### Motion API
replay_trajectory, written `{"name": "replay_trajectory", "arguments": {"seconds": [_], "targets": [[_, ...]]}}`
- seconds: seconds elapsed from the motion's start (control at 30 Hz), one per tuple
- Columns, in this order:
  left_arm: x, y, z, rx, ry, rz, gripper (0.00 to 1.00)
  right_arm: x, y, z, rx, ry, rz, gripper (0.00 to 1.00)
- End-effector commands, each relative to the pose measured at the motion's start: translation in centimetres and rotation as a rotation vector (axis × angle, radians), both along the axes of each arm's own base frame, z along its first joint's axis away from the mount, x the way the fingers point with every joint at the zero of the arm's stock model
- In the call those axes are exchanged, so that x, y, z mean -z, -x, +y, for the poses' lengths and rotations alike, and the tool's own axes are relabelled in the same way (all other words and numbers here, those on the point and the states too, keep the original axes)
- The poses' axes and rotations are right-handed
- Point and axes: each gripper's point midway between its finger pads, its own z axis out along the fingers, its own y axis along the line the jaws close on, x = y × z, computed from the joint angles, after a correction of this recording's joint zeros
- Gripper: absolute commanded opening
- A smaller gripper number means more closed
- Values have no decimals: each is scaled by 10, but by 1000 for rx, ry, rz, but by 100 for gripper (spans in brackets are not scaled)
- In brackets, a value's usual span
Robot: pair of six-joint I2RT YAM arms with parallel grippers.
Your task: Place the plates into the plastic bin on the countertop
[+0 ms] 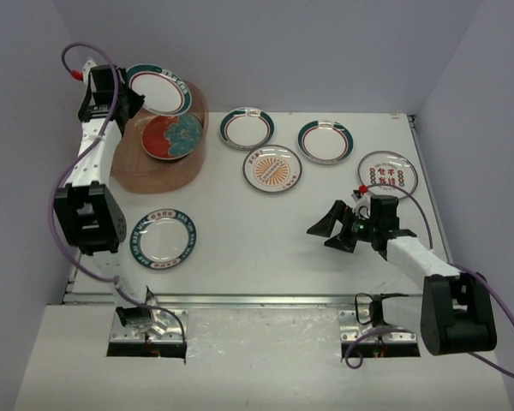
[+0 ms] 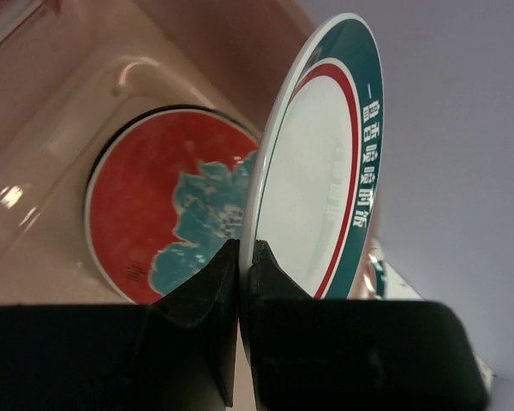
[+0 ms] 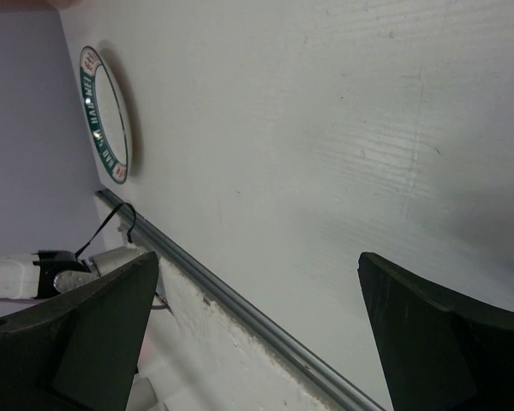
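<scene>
My left gripper is shut on the rim of a white plate with a green-and-red rim, held tilted above the pinkish plastic bin. In the left wrist view the fingers pinch that plate over a red-and-teal plate lying in the bin. My right gripper is open and empty above the white countertop. More plates lie on the countertop: two green-rimmed, an orange sunburst one, a red-character one, and one with a green lettered rim.
The metal front rail runs along the near edge and shows in the right wrist view. Grey walls enclose the table at the back and both sides. The lettered-rim plate also shows in the right wrist view.
</scene>
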Motion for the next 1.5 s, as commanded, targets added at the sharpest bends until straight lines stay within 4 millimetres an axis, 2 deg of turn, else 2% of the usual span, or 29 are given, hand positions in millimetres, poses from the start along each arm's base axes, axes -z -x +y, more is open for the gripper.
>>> {"name": "replay_trajectory", "arguments": {"seconds": [0.0, 0.1, 0.13, 0.2, 0.27, 0.3, 0.37, 0.5, 0.53, 0.57, 0.63, 0.67, 0.73, 0.83, 0.9, 0.93, 0.97, 1.03, 1.1, 1.13, 1.17, 1.23, 1.27, 1.33, 1.43, 1.47], "targets": [[34, -26, 19, -11, 50, 70, 0, -11, -6, -3, -10, 25, -78, 99], [56, -40, 26, 10, 68, 80, 0, -12, -6, -4, -17, 44, -96, 99], [58, -42, 23, 30, 78, 77, 0, -13, -6, -5, -18, 45, -99, 99], [77, -47, 19, 61, 100, 109, 3, -12, -6, -4, -26, 47, -94, 99], [96, -48, 15, 77, 126, 147, 31, -10, -7, -5, -26, 57, -87, 99], [103, -46, 14, 79, 135, 162, 39, -9, -9, -6, -21, 64, -86, 99], [112, -41, 13, 65, 134, 183, 69, -5, -13, -10, 0, 86, -74, 99], [135, -37, 11, 40, 95, 261, 100, 7, -33, -16, 43, 123, -31, 99], [133, -37, 11, 36, 82, 280, 100, 2, -45, -15, 46, 125, -38, 99], [141, -37, 15, 16, 73, 309, 100, 5, -51, -15, 51, 125, -19, 99], [170, -37, 19, -6, 61, 386, 100, 17, -73, -16, 90, 128, 44, 99], [166, -36, 21, -15, 55, 389, 100, 22, -78, -15, 88, 130, 60, 99], [179, -30, 26, -39, 49, 459, 100, 31, -101, -4, 81, 95, 83, 99], [156, -25, 26, -40, 31, 415, 100, 38, -124, 6, 89, 90, 75, 99], [123, -16, 24, -33, 21, 353, 100, 45, -140, 8, 105, 100, 75, 99], [108, -13, 21, -22, 18, 327, 100, 42, -155, 10, 114, 93, 62, 99], [93, -9, 19, -18, 12, 300, 100, 49, -156, 11, 113, 87, 84, 98], [60, 1, 12, 10, 3, 230, 100, 51, -176, 14, 121, 88, 79, 94], [0, 28, -5, 60, -16, 96, 100, 67, -193, 13, 144, 123, 94, 79], [-22, 38, -12, 74, -30, 51, 100, 75, -195, 11, 157, 140, 108, 73], [-27, 51, -24, 109, -33, 24, 100, 76, -205, 10, 170, 148, 106, 64], [-54, 91, -65, 228, -43, -89, 100, 89, -217, 9, 197, 162, 118, 40], [-66, 111, -86, 306, -20, -161, 100, 94, -221, 9, 204, 166, 123, 36], [-82, 154, -127, 482, 40, -302, 100, 102, -229, 10, 210, 166, 133, 36], [-62, 189, -162, 628, 75, -337, 100, 110, -235, 20, 184, 127, 157, 35], [-54, 195, -165, 642, 75, -328, 100, 109, -238, 22, 178, 125, 148, 27]]}}
